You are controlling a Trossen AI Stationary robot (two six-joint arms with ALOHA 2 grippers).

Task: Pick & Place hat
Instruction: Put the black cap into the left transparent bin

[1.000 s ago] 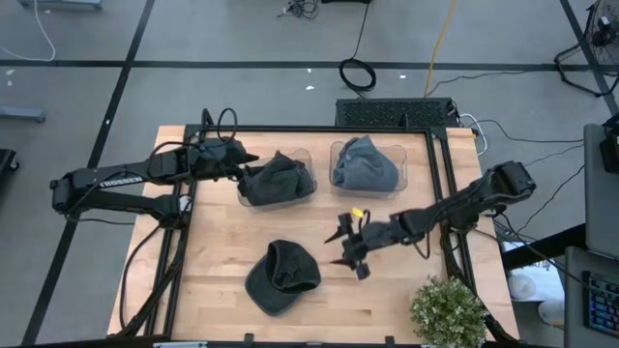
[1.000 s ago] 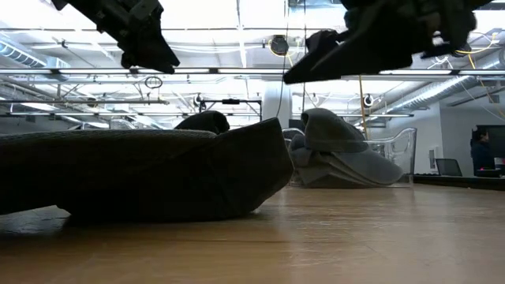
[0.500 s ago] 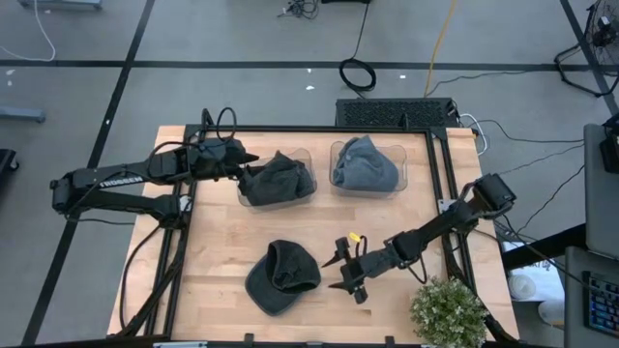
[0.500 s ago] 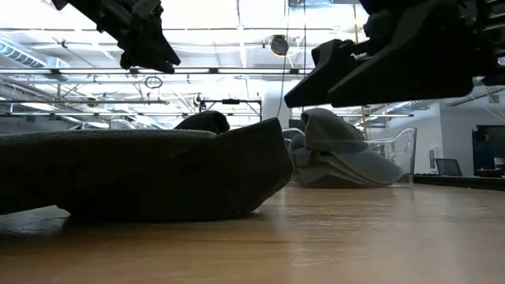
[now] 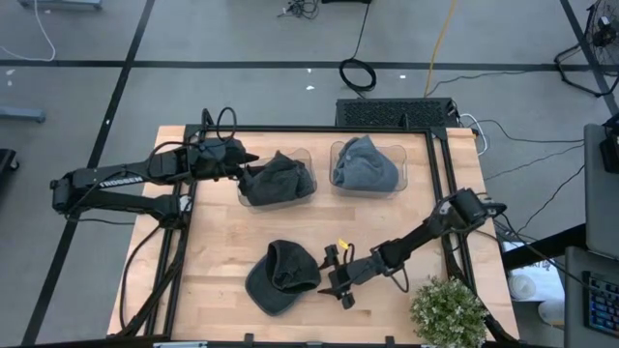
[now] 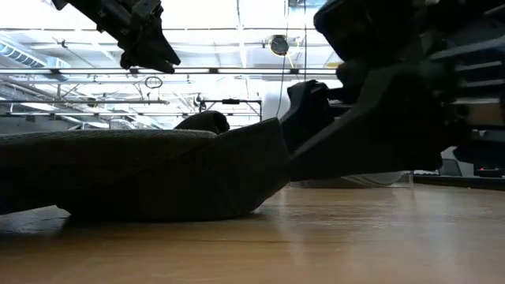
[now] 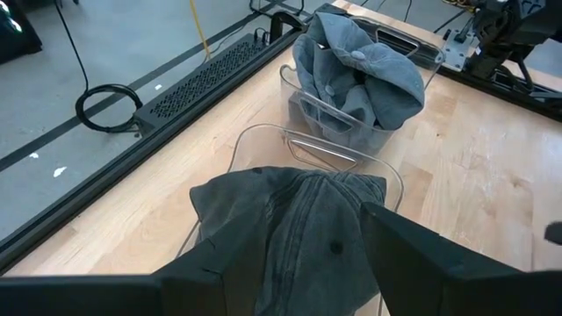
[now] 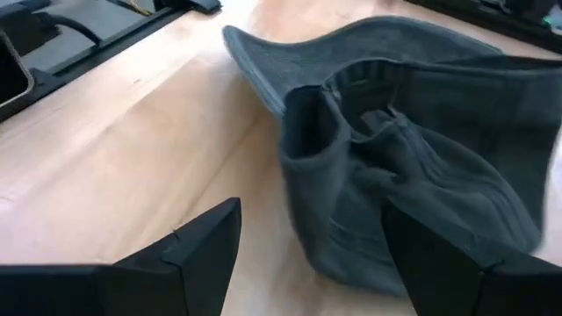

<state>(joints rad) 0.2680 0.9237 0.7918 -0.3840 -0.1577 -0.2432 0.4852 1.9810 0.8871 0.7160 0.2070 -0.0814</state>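
- Right gripper [image 5: 332, 280], jaws parted and empty, has dropped low beside the dark hat [image 5: 280, 277] on the desk [image 5: 222, 251]: grasp looks imminent.
- Left gripper [image 5: 247, 164] stays half-open at the bin [image 5: 276, 180] holding another hat.

Light wooden table top [image 5: 222, 242] fills the middle of the high view, smooth with a faint sheen and visible grain. At lower centre lies the dark grey hat [image 5: 280, 277], soft matt cloth, creased and ribbed inside. At upper centre sit two clear glossy plastic bins [image 7: 303, 147], each holding limp grey cloth. A matt black metal frame [image 5: 290, 130] edges the wood. The right gripper's fingers [image 8: 198, 246] look matt black plastic.
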